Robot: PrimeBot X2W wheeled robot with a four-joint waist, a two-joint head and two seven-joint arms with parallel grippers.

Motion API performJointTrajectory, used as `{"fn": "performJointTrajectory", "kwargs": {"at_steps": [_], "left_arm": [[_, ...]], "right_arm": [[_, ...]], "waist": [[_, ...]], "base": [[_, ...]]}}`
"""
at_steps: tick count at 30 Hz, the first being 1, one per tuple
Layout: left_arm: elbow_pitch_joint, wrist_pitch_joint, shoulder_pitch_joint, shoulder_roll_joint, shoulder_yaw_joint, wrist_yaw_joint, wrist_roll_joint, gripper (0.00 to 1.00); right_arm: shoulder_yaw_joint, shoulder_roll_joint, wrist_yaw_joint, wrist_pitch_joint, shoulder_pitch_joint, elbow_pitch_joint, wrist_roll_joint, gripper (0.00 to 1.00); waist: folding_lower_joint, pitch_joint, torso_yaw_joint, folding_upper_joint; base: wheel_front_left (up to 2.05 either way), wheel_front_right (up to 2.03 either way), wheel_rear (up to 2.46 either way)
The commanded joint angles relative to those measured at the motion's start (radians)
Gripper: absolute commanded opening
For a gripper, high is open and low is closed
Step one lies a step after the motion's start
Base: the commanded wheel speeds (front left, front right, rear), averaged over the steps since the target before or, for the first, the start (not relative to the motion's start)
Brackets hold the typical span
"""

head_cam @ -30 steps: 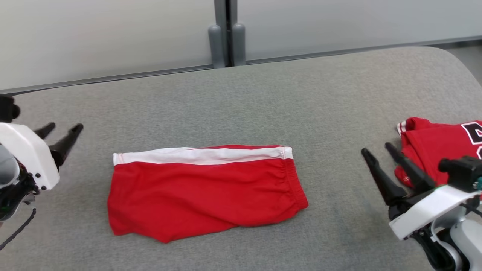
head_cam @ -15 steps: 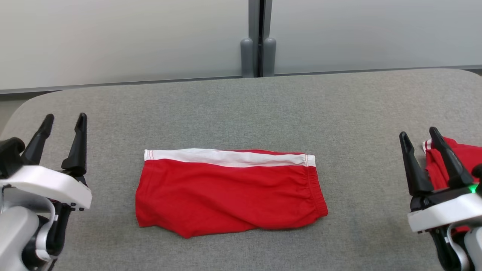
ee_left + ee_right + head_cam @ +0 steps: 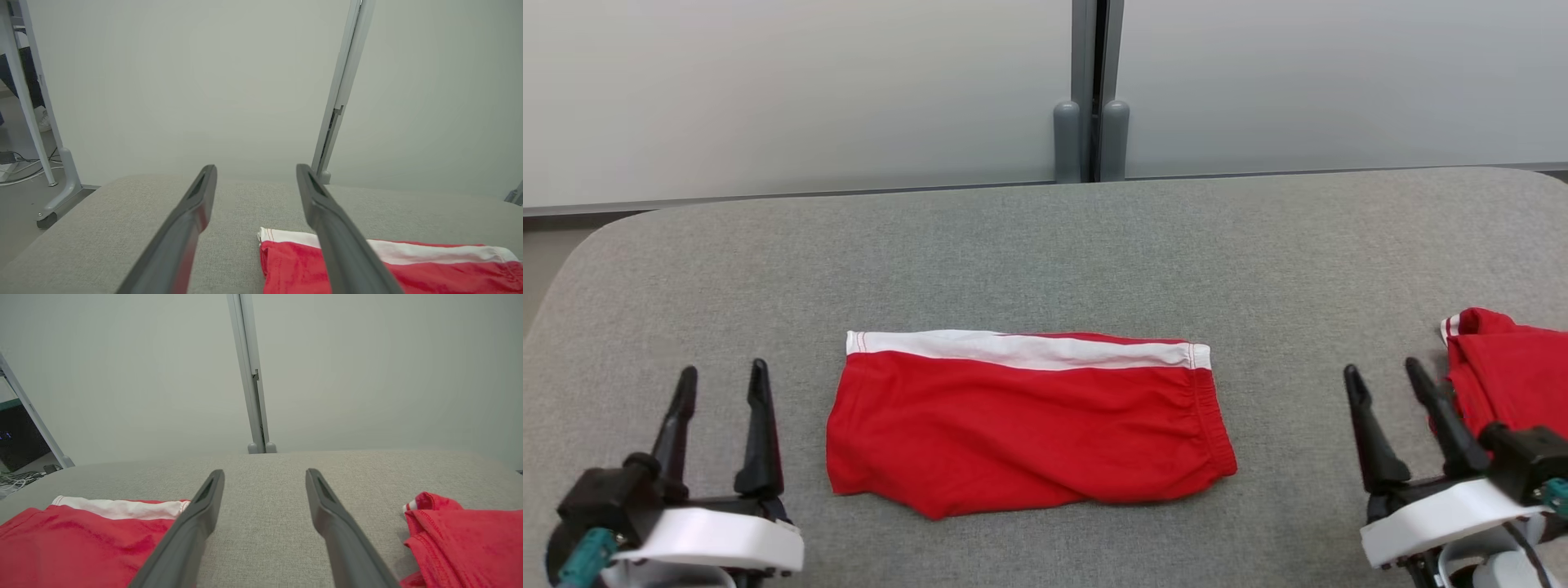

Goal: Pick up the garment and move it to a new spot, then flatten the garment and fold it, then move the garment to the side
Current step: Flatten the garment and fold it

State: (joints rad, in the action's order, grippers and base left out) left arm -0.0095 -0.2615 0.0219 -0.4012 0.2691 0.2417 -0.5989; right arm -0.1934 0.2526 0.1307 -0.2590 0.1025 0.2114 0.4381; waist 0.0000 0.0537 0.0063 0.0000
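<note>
Left gripper (image 3: pixel 725 369) is held wide, with nothing between the fingers. The same is seen on the right gripper (image 3: pixel 1382 367). Both are held well above the near part of the desk (image 3: pixel 1045 245), fingers pointed away from the robot, no cloth touched.

The red shorts (image 3: pixel 1021 433) are laid flat mid-desk, between the two grippers. The long axis runs left-right, across the line of the fingers. The white stripe (image 3: pixel 1021 349) is along the far edge and the gathered waistband (image 3: pixel 1213 425) is at the right end. The near edge is uneven, with a low corner toward the left.

Key relation: the shorts lie inboard of both grippers, and the left end is nearer its gripper than the right end is to the right one. In the left wrist view, the left gripper (image 3: pixel 256 169) is seen with the shorts' (image 3: pixel 429 277) corner just beside its right finger. In the right wrist view, the right gripper (image 3: pixel 265 471) has the shorts (image 3: pixel 81 543) off to its left, with bare desk between the fingers.

A second red garment (image 3: pixel 1511 367) is bunched at the right edge, just beside the right gripper and apart from the shorts.

Judgement: the shorts look folded already, so the move to the side is probably what is left. A short inward reach at each end would be needed, and the right side is partly taken.
</note>
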Motion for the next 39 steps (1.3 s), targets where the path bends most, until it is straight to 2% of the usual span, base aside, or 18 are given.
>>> {"fn": "performJointTrajectory", "kwargs": {"at_steps": [1, 5, 8, 18, 23, 31, 36, 37, 38, 39], "left_arm": [[0.015, -0.004, -0.022, 0.043, -0.030, -0.031, 0.031, 1.00], [0.053, -0.004, -0.023, 0.135, -0.067, -0.100, 0.088, 1.00], [0.077, -0.004, -0.015, 0.180, -0.088, -0.146, 0.124, 1.00], [0.125, -0.004, 0.012, 0.264, -0.132, -0.246, 0.202, 1.00], [0.138, -0.004, 0.011, 0.289, -0.153, -0.278, 0.228, 1.00], [0.167, -0.004, 0.014, 0.312, -0.171, -0.307, 0.251, 1.00], [0.179, -0.004, 0.023, 0.318, -0.180, -0.320, 0.264, 1.00], [0.182, -0.004, 0.024, 0.319, -0.182, -0.321, 0.266, 1.00], [0.184, -0.004, 0.026, 0.320, -0.183, -0.322, 0.268, 1.00], [0.187, -0.004, 0.028, 0.320, -0.184, -0.325, 0.271, 1.00]], "right_arm": [[-0.017, -0.001, 0.000, -0.006, -0.001, 0.017, -0.005, 1.00], [-0.058, -0.012, 0.000, -0.004, 0.025, 0.062, 0.005, 1.00], [-0.096, -0.015, 0.000, 0.024, 0.055, 0.108, 0.017, 1.00], [-0.174, -0.025, 0.000, 0.155, 0.150, 0.290, 0.068, 1.00], [-0.168, -0.042, 0.000, 0.243, 0.178, 0.384, 0.105, 1.00], [-0.133, -0.071, 0.000, 0.346, 0.214, 0.501, 0.164, 1.00], [-0.130, -0.115, 0.000, 0.478, 0.229, 0.568, 0.240, 1.00], [-0.134, -0.119, 0.000, 0.497, 0.235, 0.569, 0.253, 0.94], [-0.136, -0.120, 0.000, 0.511, 0.247, 0.566, 0.264, 0.75], [-0.137, -0.121, 0.000, 0.526, 0.256, 0.562, 0.276, 0.48]], "waist": [[0.0000, 0.001, 0.006, 0.0000], [0.0000, 0.005, 0.037, 0.0000], [0.0000, 0.005, 0.064, 0.0000], [0.0000, 0.010, 0.158, 0.0000], [0.0000, 0.015, 0.192, 0.0000], [0.0000, 0.024, 0.213, 0.0000], [0.0000, 0.029, 0.215, 0.0000], [0.0000, 0.029, 0.215, 0.0000], [0.0000, 0.029, 0.215, 0.0000], [0.0000, 0.028, 0.216, 0.0000]], "base": [[0.00, 0.00, 0.00], [0.00, 0.00, 0.00], [0.00, 0.00, 0.00], [0.00, 0.00, 0.00], [0.00, 0.00, 0.00], [0.00, 0.00, 0.00], [0.00, 0.00, 0.00], [0.00, 0.00, 0.00], [0.00, 0.00, 0.00], [0.00, 0.00, 0.00]]}}
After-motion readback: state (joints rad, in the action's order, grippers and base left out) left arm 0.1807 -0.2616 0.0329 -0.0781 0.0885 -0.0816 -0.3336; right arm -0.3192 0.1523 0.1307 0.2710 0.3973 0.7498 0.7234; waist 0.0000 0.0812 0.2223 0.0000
